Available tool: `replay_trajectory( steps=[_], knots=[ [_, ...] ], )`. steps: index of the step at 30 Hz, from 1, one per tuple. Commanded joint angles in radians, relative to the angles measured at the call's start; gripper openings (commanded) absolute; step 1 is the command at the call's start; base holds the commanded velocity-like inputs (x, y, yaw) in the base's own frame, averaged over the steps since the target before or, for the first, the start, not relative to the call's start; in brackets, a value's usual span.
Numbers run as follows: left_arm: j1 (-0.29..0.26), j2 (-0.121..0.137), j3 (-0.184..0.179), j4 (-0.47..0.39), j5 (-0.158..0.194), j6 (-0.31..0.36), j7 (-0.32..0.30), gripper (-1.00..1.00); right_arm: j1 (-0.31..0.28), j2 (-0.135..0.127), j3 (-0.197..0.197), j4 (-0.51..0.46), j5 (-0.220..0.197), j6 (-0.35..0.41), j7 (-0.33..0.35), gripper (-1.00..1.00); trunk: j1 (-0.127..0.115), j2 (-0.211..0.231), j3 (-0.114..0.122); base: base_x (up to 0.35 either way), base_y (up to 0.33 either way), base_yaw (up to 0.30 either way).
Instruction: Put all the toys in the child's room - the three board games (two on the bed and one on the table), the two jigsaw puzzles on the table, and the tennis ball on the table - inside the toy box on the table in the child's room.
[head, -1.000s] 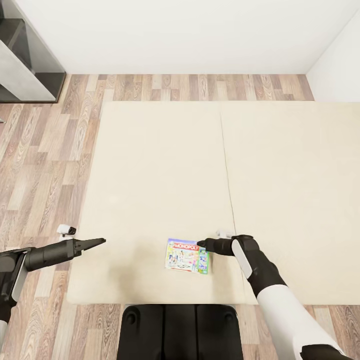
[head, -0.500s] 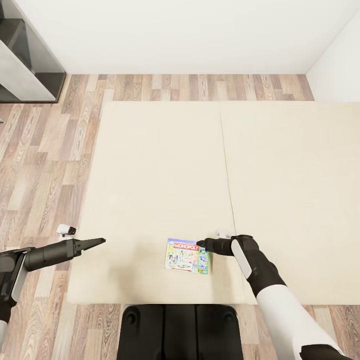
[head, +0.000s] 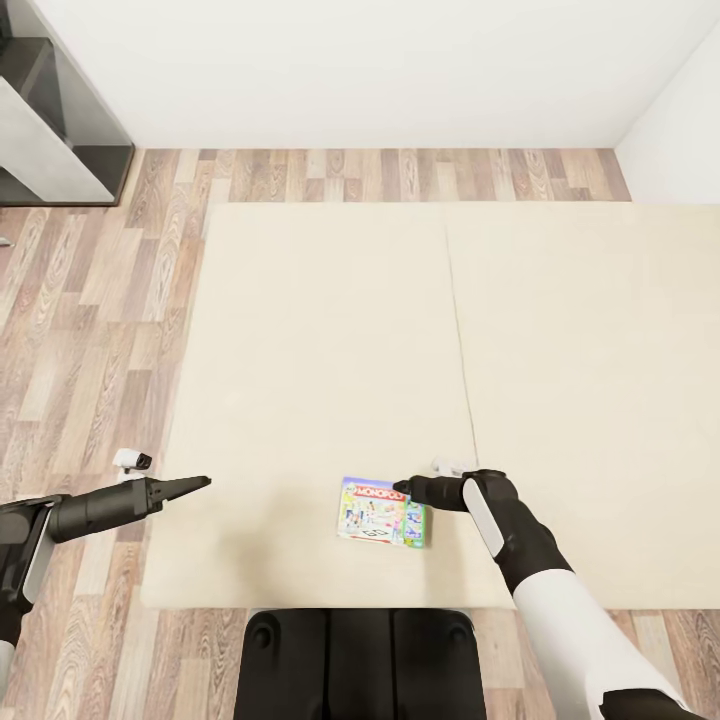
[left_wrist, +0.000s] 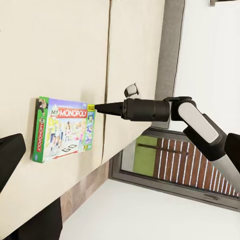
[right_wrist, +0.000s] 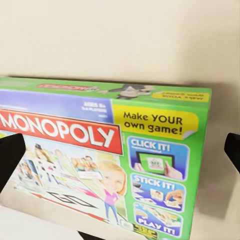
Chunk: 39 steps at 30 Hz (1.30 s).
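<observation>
One board game (head: 385, 512), a flat white-blue "Monopoly" box with a green edge, lies on the beige bed (head: 320, 330) near its front edge. My right gripper (head: 400, 490) hovers at the box's far right corner. In the right wrist view the box (right_wrist: 105, 150) lies between the two widely spread fingertips (right_wrist: 10, 155), so the gripper is open. My left gripper (head: 205, 483) is open too and hangs at the bed's left edge, well left of the box. The left wrist view shows the box (left_wrist: 62, 129) with the right gripper (left_wrist: 97, 108) at its corner.
Wood floor (head: 90, 300) runs along the left and far sides of the bed. A dark grey shelf unit (head: 50, 110) stands at the far left against the white wall. My dark base (head: 360, 660) is against the bed's front edge. The grey headboard (left_wrist: 172, 50) appears in the left wrist view.
The whole picture has shifted slightly right, so the camera moved. The box now lies a little further under my right gripper's tip. Both arms keep their pose.
</observation>
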Motion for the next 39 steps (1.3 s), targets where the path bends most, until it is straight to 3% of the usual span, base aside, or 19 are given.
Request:
replay_trajectory(
  steps=[1, 32, 39],
  knots=[
    [0.000, 0.000, 0.000, 0.000, -0.001, 0.011, -0.004, 1.00, 0.000, 0.000, 0.000, -0.001, 0.005, 0.004, 0.005, 1.00, 0.001, -0.002, -0.001, 0.000, 0.029, 0.000],
    [0.000, 0.000, 0.000, 0.000, -0.001, 0.011, -0.004, 1.00, 0.000, 0.000, 0.000, 0.001, 0.008, 0.003, 0.005, 1.00, 0.001, -0.002, -0.001, 0.000, 0.069, 0.000],
    [0.000, 0.000, 0.000, 0.000, -0.001, 0.011, -0.004, 1.00, 0.000, -0.001, 0.000, 0.040, 0.017, 0.000, 0.005, 1.00, 0.001, -0.002, -0.001, 0.000, 0.000, 0.000]
  ],
)
